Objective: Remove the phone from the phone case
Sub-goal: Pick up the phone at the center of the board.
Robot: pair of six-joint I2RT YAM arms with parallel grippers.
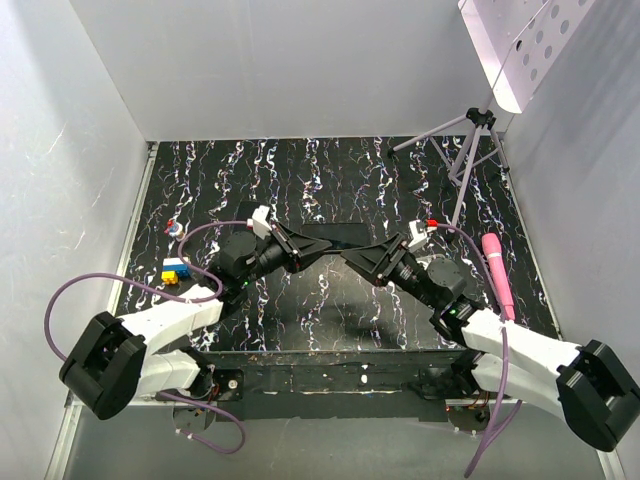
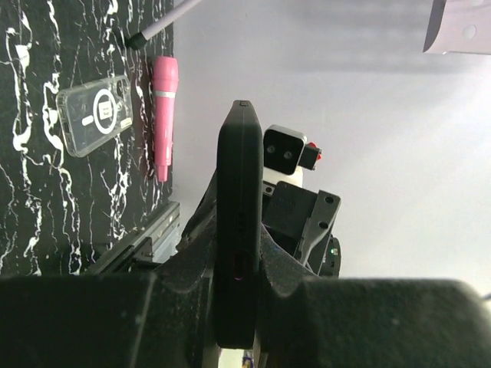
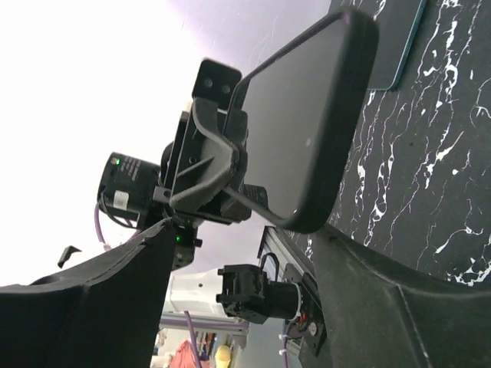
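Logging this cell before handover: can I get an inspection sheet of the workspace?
Surface: black marbled table; no spills seen.
Job's things: phone case held off the table between both arms; phone cannot be told apart from it.
Clutter: pink pen-like item, clear case, toy blocks, teal-edged slab.
Grippers: left tool clamped across the phone case; right tool at its other end, grip unclear.
Cables: purple cables loop off both arms.
Surroundings: white walls, tripod.

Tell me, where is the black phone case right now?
In the top view the phone case sits over the middle of the table, clamped in the left gripper on its left, with the right gripper meeting it from the right.
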